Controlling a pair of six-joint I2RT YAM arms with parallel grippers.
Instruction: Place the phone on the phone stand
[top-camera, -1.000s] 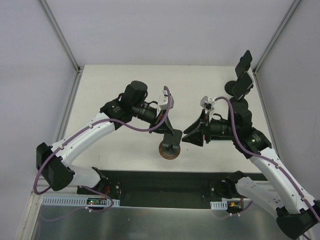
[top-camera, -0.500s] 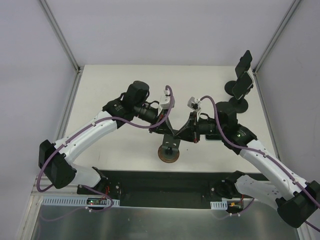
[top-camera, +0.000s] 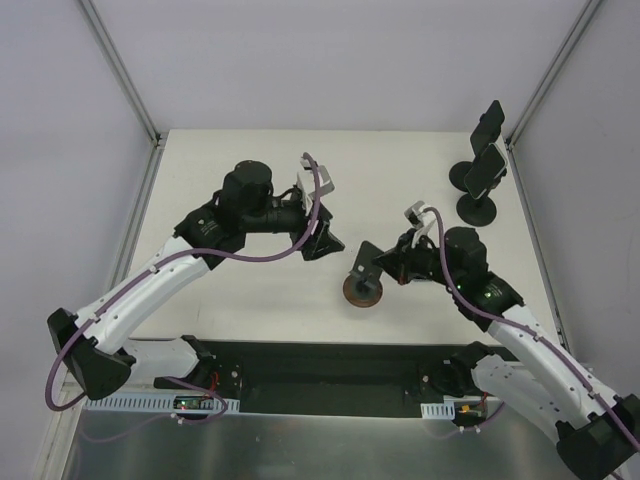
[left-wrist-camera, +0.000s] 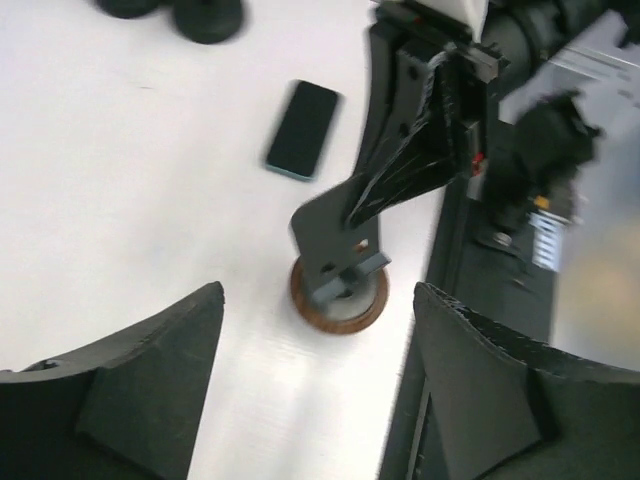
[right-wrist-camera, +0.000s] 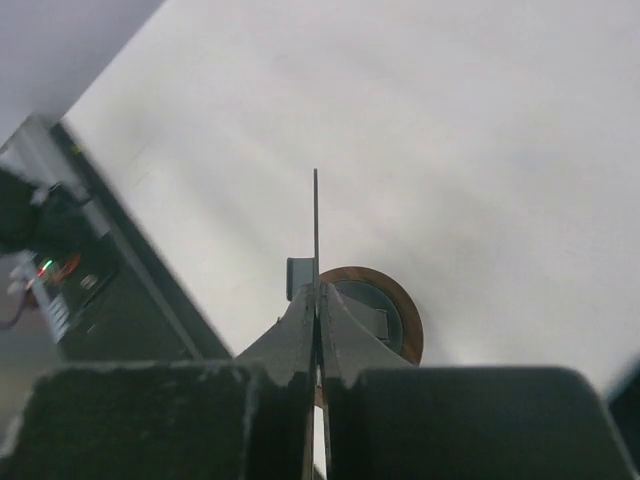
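Observation:
The phone stand (top-camera: 362, 288), a dark plate on a round brown base, is held in the air above the white table near the front middle. My right gripper (top-camera: 380, 266) is shut on the stand's thin plate (right-wrist-camera: 315, 225), which shows edge-on between its fingers (right-wrist-camera: 300, 320) above the brown base (right-wrist-camera: 392, 300). My left gripper (top-camera: 324, 241) hangs open to the left of the stand and apart from it. In the left wrist view the stand (left-wrist-camera: 338, 240) lies ahead of the open gripper (left-wrist-camera: 318, 292). The phone (left-wrist-camera: 303, 130), dark with a teal edge, lies flat beyond the stand. My right arm hides it in the top view.
Two more black stands (top-camera: 482, 172) carrying dark slabs stand at the back right corner. A black mounting strip (top-camera: 320, 370) runs along the table's near edge. Frame posts (top-camera: 150, 140) rise at the back corners.
My left gripper has let go of the stand, opened and drawn away toward the back of the table. My right gripper has shut on the stand's plate, and the stand has shifted right.

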